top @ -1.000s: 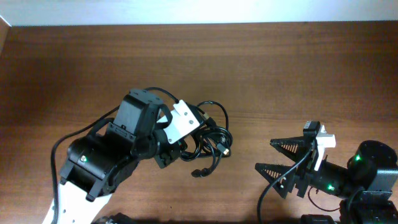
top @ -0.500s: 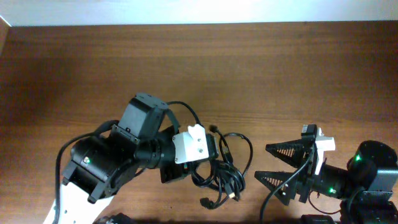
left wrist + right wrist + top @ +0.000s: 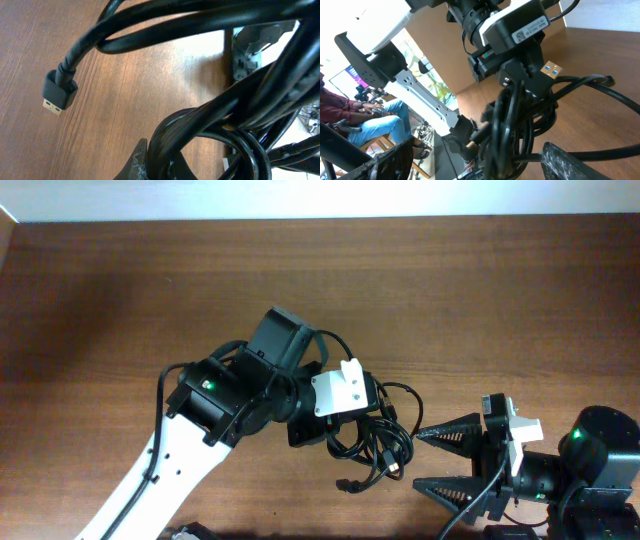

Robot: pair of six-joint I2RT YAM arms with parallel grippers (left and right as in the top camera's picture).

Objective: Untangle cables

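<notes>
Overhead: 1 brown wood table (image 3: 120,290) and 2 arms. The left arm (image 3: 200,420) runs from the lower left edge to the middle. Its white camera mount (image 3: 345,388) covers much of the left gripper (image 3: 338,428), which is pressed together on the cables (image 3: 385,442). These form 1 black tangle of loops just right of that gripper, between the 2 grippers. The number of cords in it cannot be told, though 2 plug ends show at its lower side. The right gripper (image 3: 447,461) sits at the lower right with its 2 fingers spread wide, tips pointing at the tangle and just beside it, clamping nothing. Left wrist: thick black loops cross the frame close to the lens and leave much of the table in view. 2 fingertips show at the bottom edge on either side of a loop, and 1 USB plug (image 3: 58,95) with gold contacts stands out at the left over the wood. Right wrist: the tangle, clamped in the left gripper, blocks the middle of the view. 1 blue-tongued plug (image 3: 551,69) shows beside it, and 1 seated person (image 3: 355,117) is in the far left background.
</notes>
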